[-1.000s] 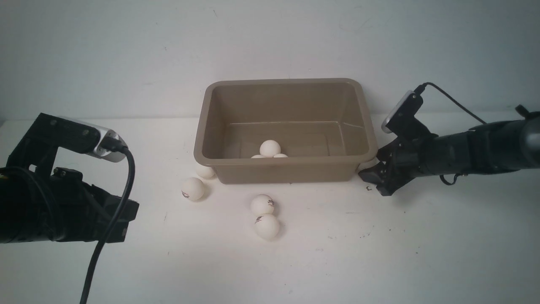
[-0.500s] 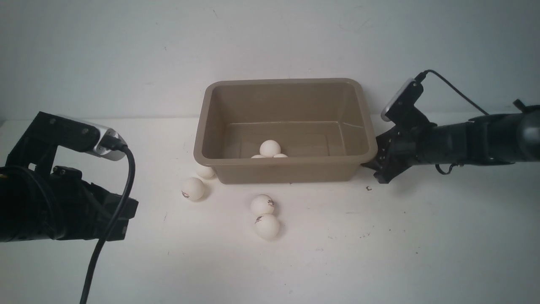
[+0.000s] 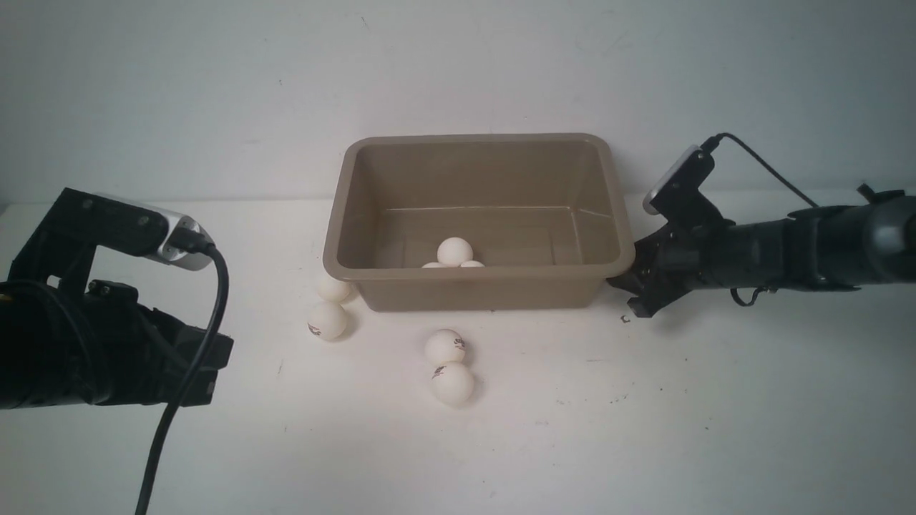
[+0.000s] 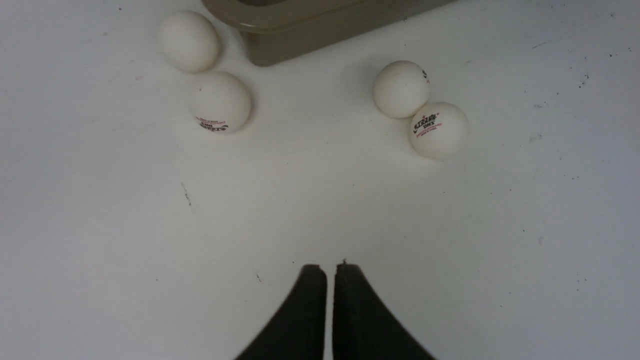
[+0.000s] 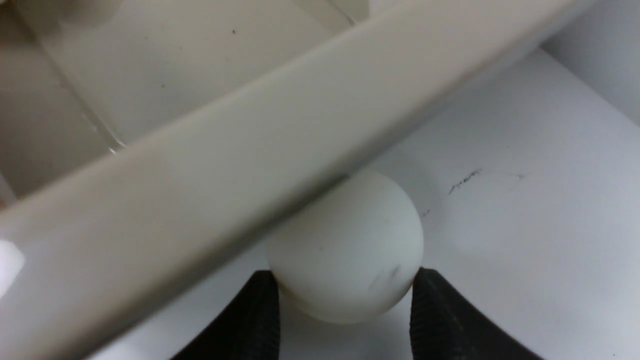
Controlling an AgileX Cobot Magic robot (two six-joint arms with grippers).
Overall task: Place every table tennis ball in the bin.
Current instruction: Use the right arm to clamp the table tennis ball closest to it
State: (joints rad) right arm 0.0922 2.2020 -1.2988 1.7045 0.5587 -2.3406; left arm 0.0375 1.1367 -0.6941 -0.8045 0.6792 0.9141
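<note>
Taupe plastic with glossy walls: that's the bin (image 3: pixel 478 292), sitting mid-table toward the back edge of the white table (image 3: pixel 644 429), close to the wall (image 3: pixel 215 93). Three balls (image 3: pixel 455 251) are already inside, bunched against the near wall. One is in plain sight and the other two just peek over the rim.

Outside, two loose balls (image 3: pixel 327 320) lie by the bin's front-left corner, one nearly tucked under the rim and the other just in front of it. A touching pair (image 3: pixel 444 347) sits a little way in front of the bin, near the middle of the table, both with dark printed logos.

Now the action, over on the right! The right gripper (image 5: pixel 344 277) is down at table level against the bin's right side, near its front corner. Its jaws are part-way apart with the trapped ball (image 5: pixel 345 250) between them. That ball rests on the table, wedged under the overhanging rim. Both black pads (image 5: pixel 257 315) look to be touching its sides, so it's gripped, though not lifted.

The left gripper (image 4: pixel 330 270) hangs over the left part of the table, well clear of everything. Its jaws are pressed together with barely a slit between them, holding nothing.
</note>
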